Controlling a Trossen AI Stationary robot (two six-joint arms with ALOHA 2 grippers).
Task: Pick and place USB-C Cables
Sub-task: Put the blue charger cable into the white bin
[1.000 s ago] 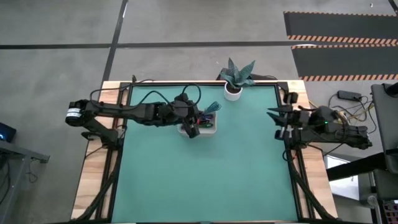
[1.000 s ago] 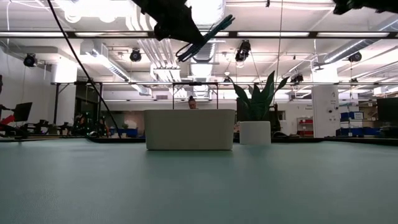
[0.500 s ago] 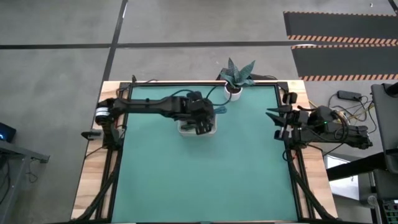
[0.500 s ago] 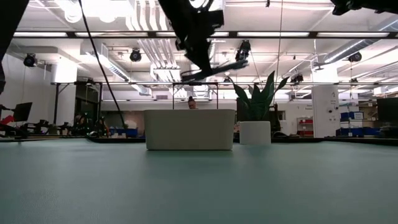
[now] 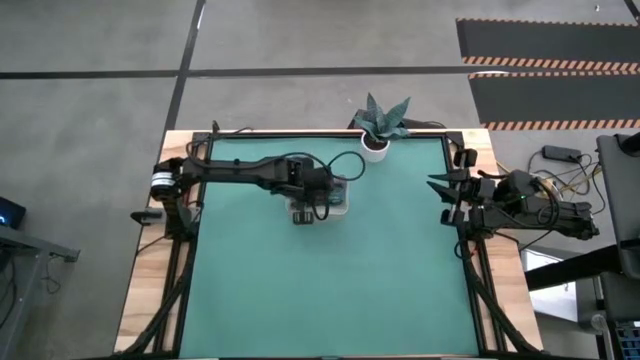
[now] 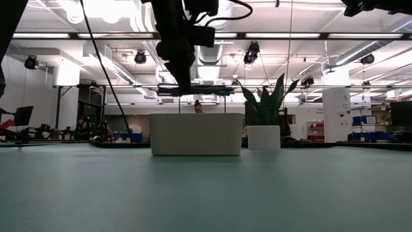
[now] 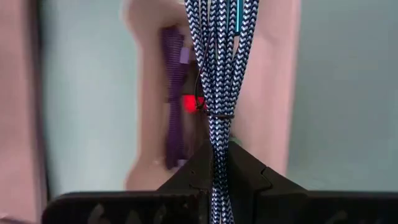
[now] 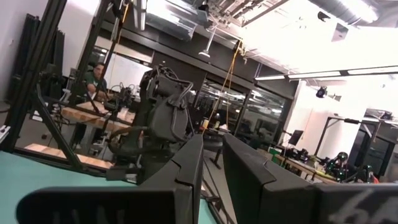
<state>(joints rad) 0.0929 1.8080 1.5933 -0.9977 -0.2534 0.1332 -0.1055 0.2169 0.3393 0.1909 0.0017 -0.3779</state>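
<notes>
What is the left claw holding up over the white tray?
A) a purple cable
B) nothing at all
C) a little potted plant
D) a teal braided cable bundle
D: the left claw pinches the teal braided cable bundle between its fingers above the white rectangular tray, while the purple cable lies inside the tray.

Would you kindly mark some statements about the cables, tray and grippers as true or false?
1. The left gripper is shut on the teal cable. True.
2. The teal cable lies on the mat. False: it hangs above the tray.
3. A purple cable is in the tray. True.
4. The right gripper is over the tray. False: it waits at the table's right edge.
5. The plant is tipped over. False: it stands upright.
</notes>
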